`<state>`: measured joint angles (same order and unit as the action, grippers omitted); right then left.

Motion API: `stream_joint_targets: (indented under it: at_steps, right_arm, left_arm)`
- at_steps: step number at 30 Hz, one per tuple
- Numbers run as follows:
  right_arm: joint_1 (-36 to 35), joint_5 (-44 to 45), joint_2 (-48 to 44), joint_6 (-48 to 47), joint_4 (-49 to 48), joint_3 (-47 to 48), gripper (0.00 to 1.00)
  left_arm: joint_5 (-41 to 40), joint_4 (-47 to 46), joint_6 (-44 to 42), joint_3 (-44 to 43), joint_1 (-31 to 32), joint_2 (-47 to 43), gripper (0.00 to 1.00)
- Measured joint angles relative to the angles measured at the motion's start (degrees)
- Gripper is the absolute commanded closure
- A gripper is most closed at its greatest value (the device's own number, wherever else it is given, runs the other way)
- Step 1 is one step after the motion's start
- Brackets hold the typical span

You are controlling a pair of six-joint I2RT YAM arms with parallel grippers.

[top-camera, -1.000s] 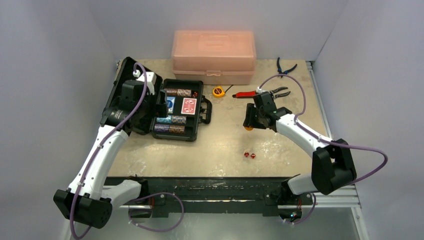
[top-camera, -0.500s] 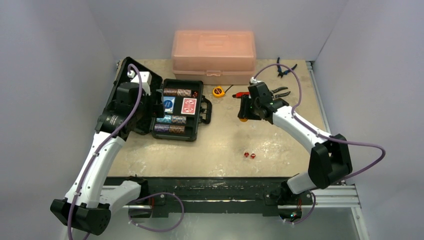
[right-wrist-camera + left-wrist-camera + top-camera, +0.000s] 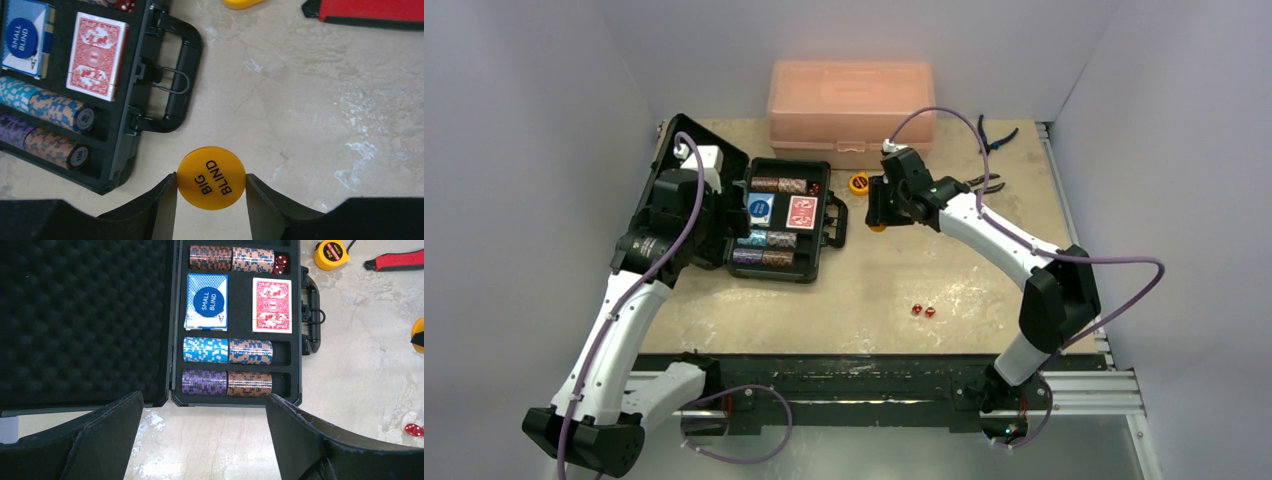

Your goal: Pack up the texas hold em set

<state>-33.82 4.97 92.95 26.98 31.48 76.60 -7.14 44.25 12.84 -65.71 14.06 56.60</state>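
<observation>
The black briefcase (image 3: pixel 774 275) lies open at the left, foam lid (image 3: pixel 85 315) folded out. Its tray holds chip stacks (image 3: pixel 227 351), a blue deck topped by a blue SMALL BLIND disc (image 3: pixel 207 301), a red deck (image 3: pixel 271 305) and red dice (image 3: pixel 280 264). My right gripper (image 3: pixel 212 181) is shut on a yellow BIG BLIND disc (image 3: pixel 212 177), held by its edges above the table just right of the case handle (image 3: pixel 180 75). My left gripper (image 3: pixel 205 440) hangs open over the case's near edge, holding nothing. Two red dice (image 3: pixel 922 311) lie on the table.
A translucent pink box (image 3: pixel 852 110) stands at the back. A yellow tape measure (image 3: pixel 859 184) and a red-handled tool (image 3: pixel 400 259) lie right of the case. Blue pliers (image 3: pixel 994 135) lie at the back right, and more pliers (image 3: pixel 986 184) sit behind my right arm.
My right arm has swung left toward the case, carrying the yellow disc. The left arm has shifted slightly back over the lid.
</observation>
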Motion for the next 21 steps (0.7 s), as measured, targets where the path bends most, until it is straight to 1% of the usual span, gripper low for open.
stream_joint_targets:
  at_steps: [14,21]
  right_arm:
    - [-5.11,-0.02,9.2,-0.26,2.49,12.94,1.0]
    - [-7.5,-0.07,15.93,-0.2,4.17,21.29,1.0]
  left_arm:
    - [-1.44,-0.02,0.02,0.0,0.0,-1.4,0.08]
    - [-2.12,-0.02,0.02,0.0,0.0,-2.1,0.08]
